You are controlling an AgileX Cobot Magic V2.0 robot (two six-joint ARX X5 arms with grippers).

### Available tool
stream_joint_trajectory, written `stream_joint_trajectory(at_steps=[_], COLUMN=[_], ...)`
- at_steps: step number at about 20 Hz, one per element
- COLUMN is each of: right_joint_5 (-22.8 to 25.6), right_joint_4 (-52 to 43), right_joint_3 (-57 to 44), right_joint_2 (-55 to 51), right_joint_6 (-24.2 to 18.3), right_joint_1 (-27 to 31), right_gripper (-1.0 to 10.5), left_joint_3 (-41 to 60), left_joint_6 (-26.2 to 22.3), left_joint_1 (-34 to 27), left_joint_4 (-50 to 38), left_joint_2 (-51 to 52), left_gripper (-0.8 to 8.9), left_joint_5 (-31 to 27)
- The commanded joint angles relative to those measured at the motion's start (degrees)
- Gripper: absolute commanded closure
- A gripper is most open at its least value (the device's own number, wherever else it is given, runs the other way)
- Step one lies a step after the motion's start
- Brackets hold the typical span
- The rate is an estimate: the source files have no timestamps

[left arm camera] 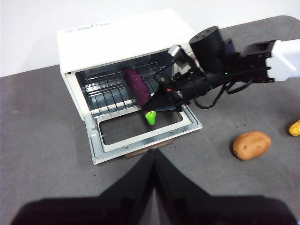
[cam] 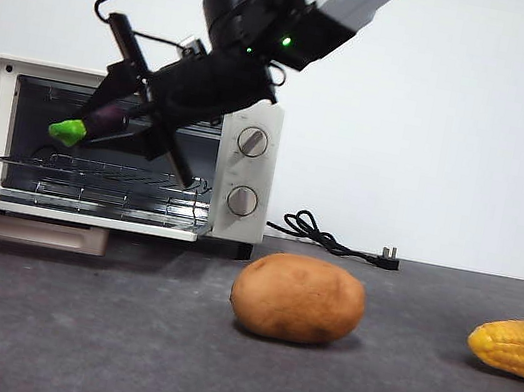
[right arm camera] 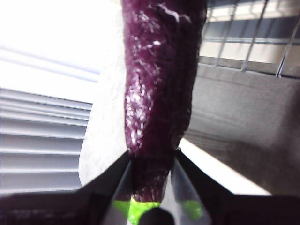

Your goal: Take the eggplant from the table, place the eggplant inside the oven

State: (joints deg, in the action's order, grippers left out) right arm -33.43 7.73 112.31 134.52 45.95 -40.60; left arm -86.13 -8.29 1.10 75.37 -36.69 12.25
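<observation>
Potato [cam: 298, 299], brown, lies nearest the front camera on the dark grey worktop [cam: 112, 353], with a yellow corn cob [cam: 518, 347] well apart from it at the picture's edge. Behind stands the oven [cam: 247, 168], cream-white, two round knobs on its panel, its door [cam: 71, 211] dropped flat and the wire rack [cam: 103, 173] exposed inside; a black power cord [cam: 331, 239] with plug trails on the worktop beside it. Right arm: enters from high up in the front view, white upper link, black wrist housing with a green indicator lit, slanting steeply down toward the oven mouth. Right claw [cam: 102, 122]: closed around the eggplant [cam: 103, 119] near its stem end, both jaws pressed against the purple skin just above the green cap [right arm camera: 136, 208] in the right wrist view. Eggplant: dark purple, clear of the worktop, held at the oven opening above the rack; its purple body points into the cavity, the green cap stays outermost, over the lowered door as the left wrist view shows [left arm camera: 137, 86]. Whether it touches the rack cannot be told. Left claw [left arm camera: 153, 154]: waits well back from the oven, above bare worktop, its two black jaws brought together to a point with nothing between them.
</observation>
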Motion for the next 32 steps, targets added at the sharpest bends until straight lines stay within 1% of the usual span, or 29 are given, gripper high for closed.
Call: stream_joint_trajectory(at_steps=[1, 6, 8, 13, 15, 17, 18, 20, 23, 32], right_joint_5=[1.4, 14.5, 18.0, 27.0, 28.7, 29.4, 29.4, 29.5, 30.3, 30.3], right_joint_4=[-0.4, -1.2, -2.8, -4.0, -4.6, -6.4, -7.5, -8.2, -7.8, -7.7], right_joint_3=[3.1, 4.1, 4.1, 4.1, 4.1, 4.1, 4.1, 4.1, 4.1, 4.1], right_joint_2=[3.2, 3.9, 3.9, 3.9, 3.9, 3.9, 3.9, 3.9, 3.9, 3.9], right_joint_6=[3.2, 3.5, 3.5, 3.6, 3.6, 3.8, 4.2, 5.3, 5.3, 5.2], right_joint_1=[-0.2, -0.2, -0.2, -0.7, -0.7, -0.7, -0.7, -0.7, -0.7, -0.7], right_gripper=[9.6, 9.6, 9.6, 9.4, 9.3, 7.9, 7.5, 7.5, 7.5, 7.5], left_joint_3=[0.4, 0.4, 0.4, 0.4, 0.4, 0.4, 0.4, 0.4, 0.4, 0.4], left_joint_6=[0.6, 0.5, 0.3, 0.2, 0.2, 0.2, 0.2, 0.2, 0.2, 0.2], left_joint_1=[0.4, 3.0, 3.9, 5.7, 6.4, 6.9, 7.1, 7.6, 8.3, 8.8], left_joint_4=[-0.2, -0.2, -0.1, -0.1, -0.1, -0.1, -0.1, 0.0, 0.0, 0.0], left_joint_2=[0.3, 0.3, 0.3, 0.3, 0.3, 0.3, 0.3, 0.3, 0.3, 0.3], left_gripper=[8.19, 8.19, 8.19, 8.19, 8.19, 8.19, 8.19, 8.19, 8.19, 8.19], left_joint_5=[0.1, -0.5, -1.8, -2.0, -2.0, -2.0, -2.1, -2.0, -2.0, -2.0])
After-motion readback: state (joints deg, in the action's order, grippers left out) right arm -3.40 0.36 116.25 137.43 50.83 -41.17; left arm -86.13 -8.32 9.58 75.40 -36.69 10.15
